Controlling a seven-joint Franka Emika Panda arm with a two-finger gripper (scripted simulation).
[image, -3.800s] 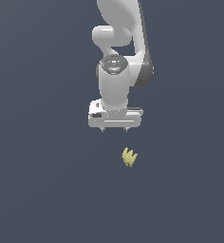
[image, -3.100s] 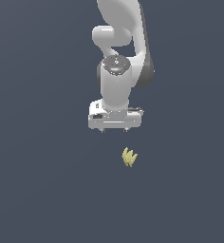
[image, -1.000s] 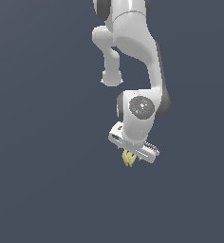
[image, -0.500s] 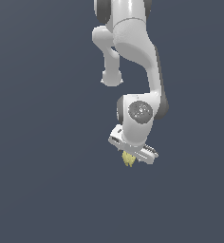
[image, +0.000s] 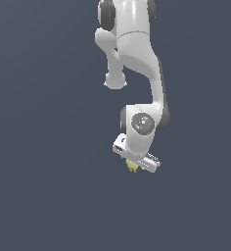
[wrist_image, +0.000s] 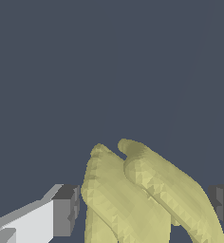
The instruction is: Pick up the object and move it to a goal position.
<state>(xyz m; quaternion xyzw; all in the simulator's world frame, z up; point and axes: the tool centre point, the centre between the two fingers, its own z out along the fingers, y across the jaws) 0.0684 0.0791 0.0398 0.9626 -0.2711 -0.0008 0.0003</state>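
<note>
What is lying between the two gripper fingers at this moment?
The pale-yellow object lies between the fingers of the gripper. The wrist view shows it, with a gap on each side. In the exterior view only its lower tip shows.

Under me there is only a flat, dark slate-blue floor (image: 44, 196), plain and unmarked in both views. The small pale-yellow object (image: 132, 166), a bunch of pointed lobes, sits low against it beneath my claw (image: 135, 162); I cannot tell whether it touches the floor or hangs clear of it.
</note>
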